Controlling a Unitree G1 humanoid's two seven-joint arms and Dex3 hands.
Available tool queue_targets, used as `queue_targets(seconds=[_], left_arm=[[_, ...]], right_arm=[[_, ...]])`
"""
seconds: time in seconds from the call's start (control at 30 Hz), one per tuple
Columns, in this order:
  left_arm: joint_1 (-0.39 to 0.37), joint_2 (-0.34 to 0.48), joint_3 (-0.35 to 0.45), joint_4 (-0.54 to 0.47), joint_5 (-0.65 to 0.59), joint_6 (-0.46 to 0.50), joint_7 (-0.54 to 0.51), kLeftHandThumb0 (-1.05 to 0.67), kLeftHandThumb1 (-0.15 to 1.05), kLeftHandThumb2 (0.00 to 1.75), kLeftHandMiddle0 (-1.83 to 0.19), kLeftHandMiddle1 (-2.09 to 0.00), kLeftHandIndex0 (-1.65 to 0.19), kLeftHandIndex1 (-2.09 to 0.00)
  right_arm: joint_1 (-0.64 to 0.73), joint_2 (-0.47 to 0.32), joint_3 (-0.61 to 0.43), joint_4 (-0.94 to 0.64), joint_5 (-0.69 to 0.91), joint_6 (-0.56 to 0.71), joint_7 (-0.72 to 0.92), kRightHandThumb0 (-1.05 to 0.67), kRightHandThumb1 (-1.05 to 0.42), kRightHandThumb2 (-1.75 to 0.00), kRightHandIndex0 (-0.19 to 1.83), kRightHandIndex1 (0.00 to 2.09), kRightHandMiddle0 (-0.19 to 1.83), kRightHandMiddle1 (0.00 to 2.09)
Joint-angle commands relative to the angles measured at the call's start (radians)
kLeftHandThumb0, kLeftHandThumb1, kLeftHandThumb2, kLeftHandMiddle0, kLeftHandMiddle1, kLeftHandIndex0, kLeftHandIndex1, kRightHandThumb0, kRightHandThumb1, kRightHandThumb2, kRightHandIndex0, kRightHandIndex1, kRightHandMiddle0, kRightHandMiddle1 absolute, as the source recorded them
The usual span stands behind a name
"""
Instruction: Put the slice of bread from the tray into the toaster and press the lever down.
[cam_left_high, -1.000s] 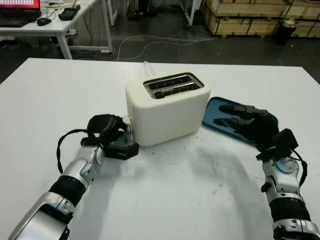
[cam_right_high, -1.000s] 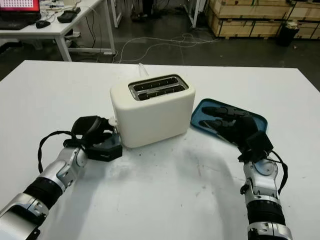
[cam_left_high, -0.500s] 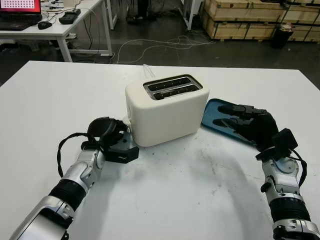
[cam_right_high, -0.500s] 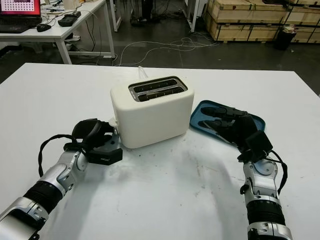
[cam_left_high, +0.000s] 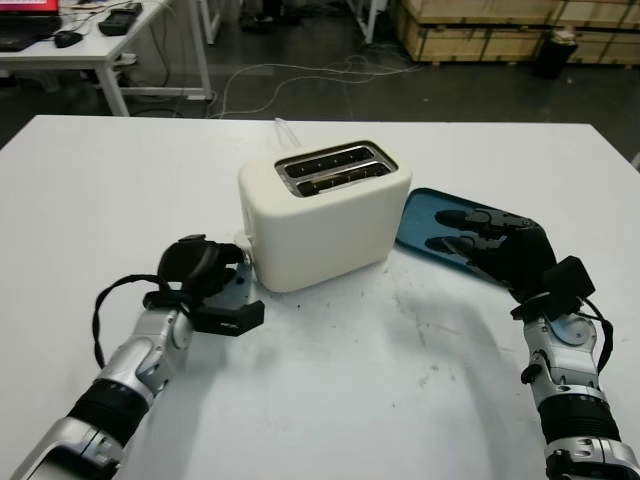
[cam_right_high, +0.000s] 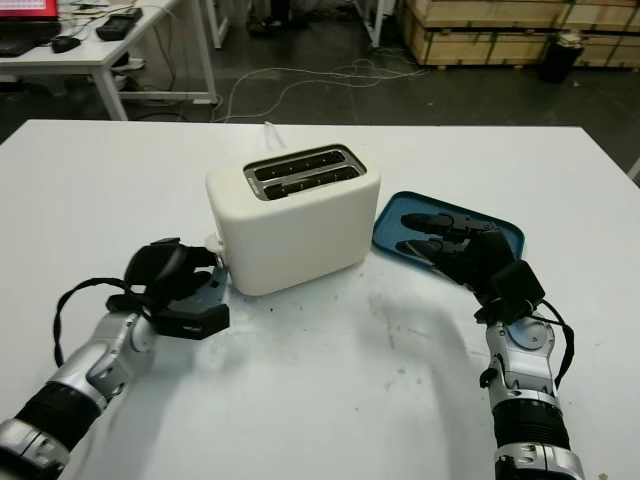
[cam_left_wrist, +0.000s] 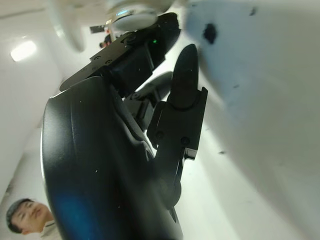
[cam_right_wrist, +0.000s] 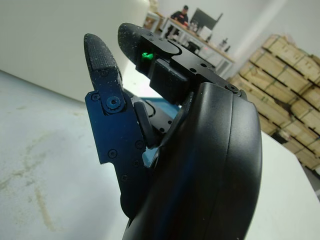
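Observation:
A cream two-slot toaster (cam_left_high: 320, 215) stands at the middle of the white table; its slots (cam_left_high: 332, 168) look dark and I cannot tell what is in them. A small white lever knob (cam_left_high: 243, 240) sticks out low on its left end. My left hand (cam_left_high: 228, 290) is just left of that end, below the knob, open and holding nothing. To the toaster's right lies a blue tray (cam_left_high: 414, 205). My right hand (cam_left_high: 440, 230) reaches over the tray, open. No bread shows on the bare part of the tray.
The white table (cam_left_high: 330, 400) has free room in front of the toaster and on both sides. Beyond its far edge are a floor with cables (cam_left_high: 300, 75), a desk (cam_left_high: 90, 35) at the back left and wooden crates (cam_left_high: 480, 30) at the back right.
My left hand has drawn back a little from the toaster's left end, toward me. The view has shifted slightly. The right hand stays over the tray.

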Motion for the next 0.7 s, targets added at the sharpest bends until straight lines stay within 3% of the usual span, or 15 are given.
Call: queue_targets(seconds=[0.0,0.17,0.5,0.67], left_arm=[[0.02,0.038,0.053,-0.048,-0.015,0.003,-0.016,-0.25,0.92,0.01,-0.86,-1.31,-1.12,-0.03],[0.048,0.078,0.118,-0.127,0.002,0.049,-0.048,-0.27,0.88,0.0,-0.86,-1.36,-1.15,-0.03],[0.058,0.11,0.15,-0.215,0.06,0.144,-0.12,-0.37,0.86,0.0,-0.93,-1.21,-1.12,0.0],[0.084,0.093,0.2,-0.301,-0.026,0.158,-0.199,-0.36,0.86,0.0,-0.91,-1.21,-1.07,0.0]], right_arm=[[-0.021,0.006,0.001,0.008,-0.007,-0.023,-0.005,-0.53,-0.83,0.0,1.15,0.0,1.07,0.0],[-0.027,0.011,0.002,0.013,0.001,-0.024,0.002,-0.52,-0.82,0.0,1.15,0.0,1.07,0.0],[-0.03,0.013,-0.002,0.016,0.001,-0.03,0.007,-0.52,-0.82,0.0,1.15,0.0,1.06,0.0],[-0.057,0.007,-0.005,0.036,0.001,-0.025,0.011,-0.53,-0.82,0.0,1.13,0.0,1.04,0.0]])
